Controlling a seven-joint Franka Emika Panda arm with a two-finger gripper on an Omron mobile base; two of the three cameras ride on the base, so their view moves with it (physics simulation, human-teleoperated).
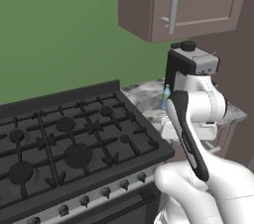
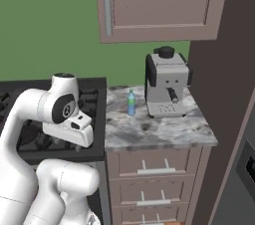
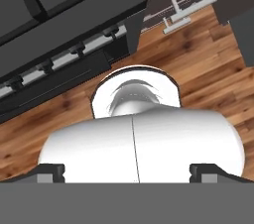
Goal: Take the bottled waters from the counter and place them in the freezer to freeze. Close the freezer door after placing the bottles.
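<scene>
While our jaws stand wide and hold nothing, folded low beside the stove (image 2: 94, 94), the green-capped bottle (image 2: 131, 102) waits upright near the worktop's (image 2: 159, 132) back left corner, just beside the coffee machine (image 2: 168, 85).

**Colours and patterns in the kitchen**

The counter (image 2: 159, 134) is a grey-white marbled slab over brown drawers (image 2: 154, 167) with silver bar handles. Near its back edge stands a teal-tinted water bottle (image 2: 131, 103) with a green cap, beside a silver-and-black coffee machine (image 2: 167, 87). The gas stove (image 1: 74, 143) is black, with dark grates and a silver strip of dark knobs along its front edge. The wall (image 1: 54, 29) is plain green, the wall cabinet (image 2: 159, 2) brown with a silver handle. The floor (image 3: 198, 74) is warm brown wood planking.
</scene>
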